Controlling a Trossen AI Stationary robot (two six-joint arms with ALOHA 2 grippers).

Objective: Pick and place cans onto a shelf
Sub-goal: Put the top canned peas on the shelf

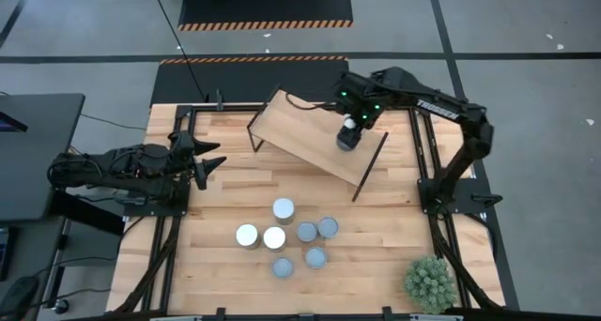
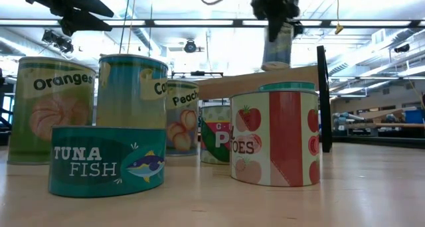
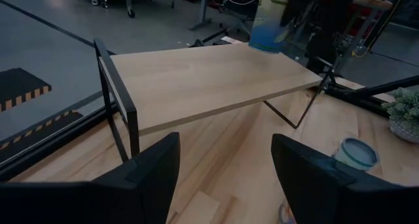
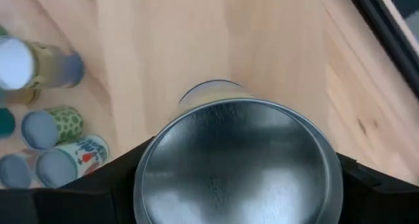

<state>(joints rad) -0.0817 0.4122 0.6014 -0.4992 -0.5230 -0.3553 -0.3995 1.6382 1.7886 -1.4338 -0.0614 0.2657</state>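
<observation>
The high view looks straight down on the bench (image 1: 225, 199); the low view sits level, close in front of the cans (image 2: 273, 137). Both share the shelf (image 1: 310, 133).

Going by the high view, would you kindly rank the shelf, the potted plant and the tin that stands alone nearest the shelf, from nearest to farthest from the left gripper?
From the left gripper, at the table's left edge:
1. The shelf, toward the table's back.
2. The lone white-topped tin, heading the cluster at mid-table.
3. The potted plant, in the front right corner.
</observation>
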